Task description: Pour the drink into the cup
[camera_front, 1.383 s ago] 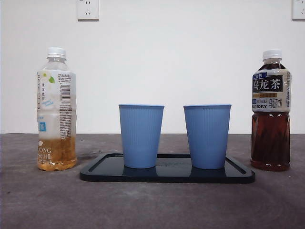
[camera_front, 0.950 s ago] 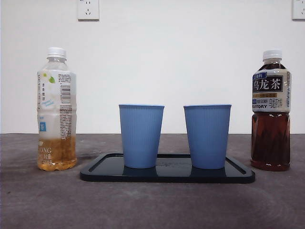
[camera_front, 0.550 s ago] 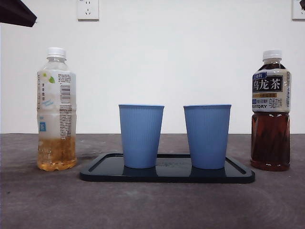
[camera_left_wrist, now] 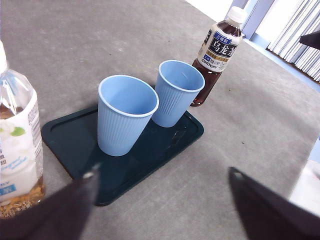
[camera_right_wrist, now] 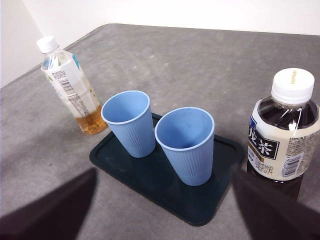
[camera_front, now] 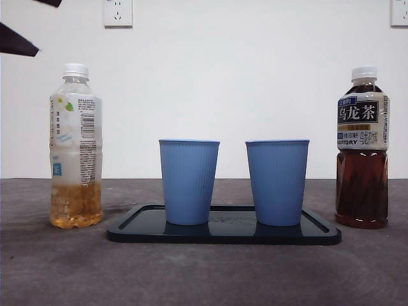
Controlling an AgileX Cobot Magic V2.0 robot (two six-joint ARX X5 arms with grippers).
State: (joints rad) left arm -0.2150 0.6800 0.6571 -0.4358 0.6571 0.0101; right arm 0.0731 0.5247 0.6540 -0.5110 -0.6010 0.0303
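Since half a second ago the black arm tip at the top left corner of the front view has shifted: it now shows as a dark wedge lower on the left edge, with a second sliver at the very top. The bottles and cups have not budged.

From the front, a dark tray lies on the grey table with two empty blue cups standing upright on it, the left cup and the right cup apart from each other. Well to the left stands a pale-labelled bottle, capped, with amber drink only in its lower part. Well to the right stands the dark oolong tea bottle, capped and nearly full.

In the left wrist view, the left gripper hangs above the table near the tray's edge, its jaws spread wide and holding nothing, with the pale-labelled bottle close beside one jaw.

In the right wrist view, the right gripper also hovers high with jaws wide apart and empty; the oolong bottle stands just beside the tray's end, near one jaw.
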